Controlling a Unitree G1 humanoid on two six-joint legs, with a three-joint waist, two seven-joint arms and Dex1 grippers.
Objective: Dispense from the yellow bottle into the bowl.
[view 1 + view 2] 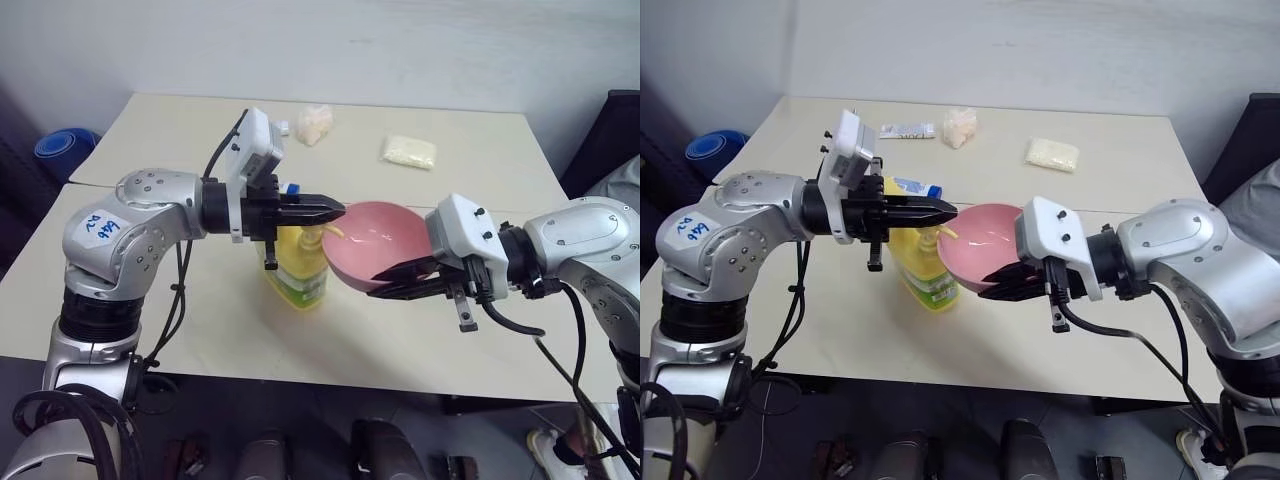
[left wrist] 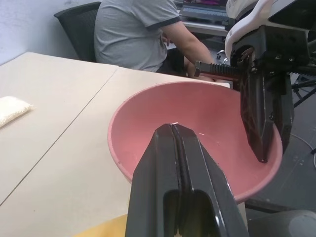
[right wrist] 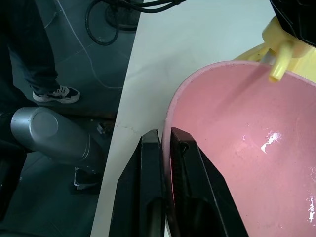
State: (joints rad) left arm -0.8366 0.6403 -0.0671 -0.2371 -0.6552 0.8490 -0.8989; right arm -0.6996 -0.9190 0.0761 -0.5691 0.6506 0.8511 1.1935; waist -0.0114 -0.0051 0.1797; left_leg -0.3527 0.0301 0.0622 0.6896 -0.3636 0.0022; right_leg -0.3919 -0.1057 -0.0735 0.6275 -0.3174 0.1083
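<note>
- the right claw (image 1: 400, 283) is clamped on the rim of the pink bowl (image 1: 372, 243), one finger inside the wall and one outside, as the right wrist view shows.
- the bowl is held off the surface (image 1: 480, 330), tilted so its opening faces up and toward the yellow bottle (image 1: 297, 270).
- the yellow bottle stands upright on the surface just beside the bowl, on the robot's left of it; its label faces the robot.
- the bottle's pump spout (image 3: 279, 69) reaches over the bowl's rim; its tip hangs above the pink inside.
- the left claw (image 1: 338, 211) has its two fingers pressed together, nothing between them, and lies nearly level above the top of the bottle, its tip pointing at the bowl.
- whether the left claw touches the pump head cannot be told.
- wet shiny patches (image 3: 269, 140) show on the inside of the bowl.
- farther back on the surface lie a white packet (image 1: 409, 151), a crumpled pale bag (image 1: 314, 124) and a small blue-and-white tube (image 1: 907, 130).
- a person in a grey shirt (image 2: 133, 29) sits beyond the surface.
</note>
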